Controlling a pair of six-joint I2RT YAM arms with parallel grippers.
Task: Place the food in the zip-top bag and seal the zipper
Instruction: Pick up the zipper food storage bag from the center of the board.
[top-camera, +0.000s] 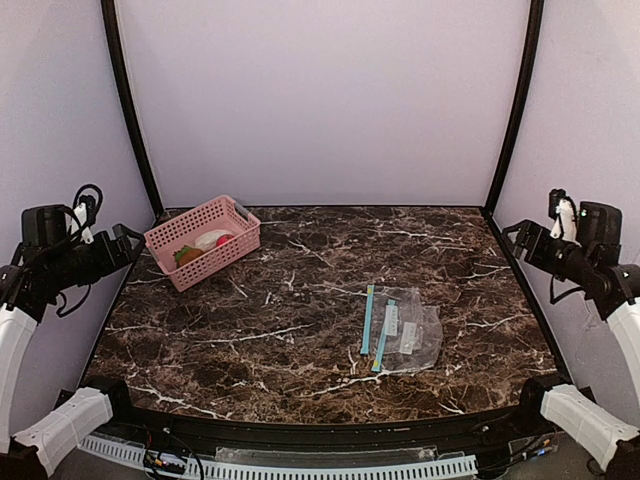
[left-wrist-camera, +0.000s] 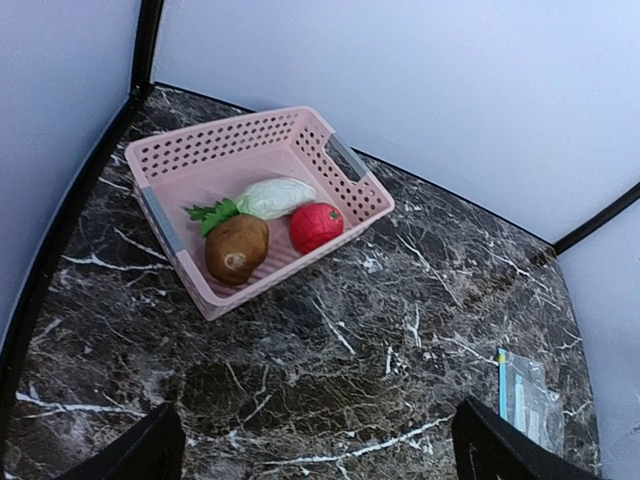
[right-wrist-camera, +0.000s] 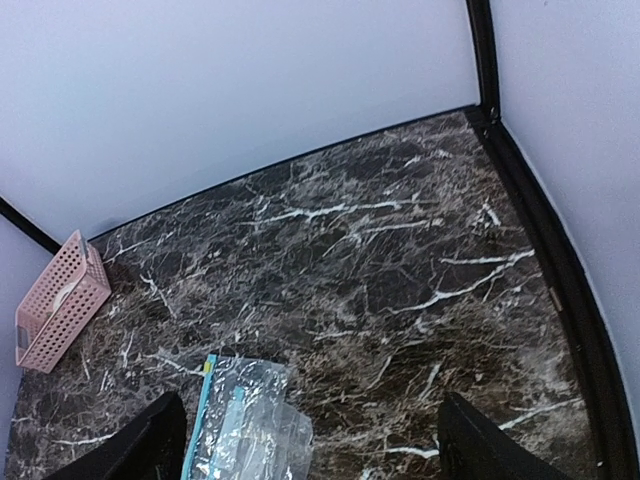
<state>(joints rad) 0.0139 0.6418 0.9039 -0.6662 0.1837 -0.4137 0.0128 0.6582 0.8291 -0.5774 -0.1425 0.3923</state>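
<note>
The food lies in a pink plastic basket (left-wrist-camera: 172, 160) at the table's back left: a brown round potato (left-wrist-camera: 236, 248), a red ball (left-wrist-camera: 316, 226), a whitish oblong piece (left-wrist-camera: 274, 197) and a green sprig (left-wrist-camera: 212, 213). In the top view the basket (top-camera: 232, 250) shows the same pieces. The clear zip-top bag (top-camera: 403, 333) with a blue zipper strip lies flat right of centre, empty; it also shows in the right wrist view, the bag (right-wrist-camera: 245, 425). My left gripper (top-camera: 128, 243) hovers open at the left wall near the basket. My right gripper (top-camera: 515, 236) hovers open at the right wall. Both hold nothing.
Dark marble tabletop (top-camera: 300, 300) with black frame posts at the back corners and pale walls on three sides. A black rail and a white cable strip run along the near edge between the arm bases.
</note>
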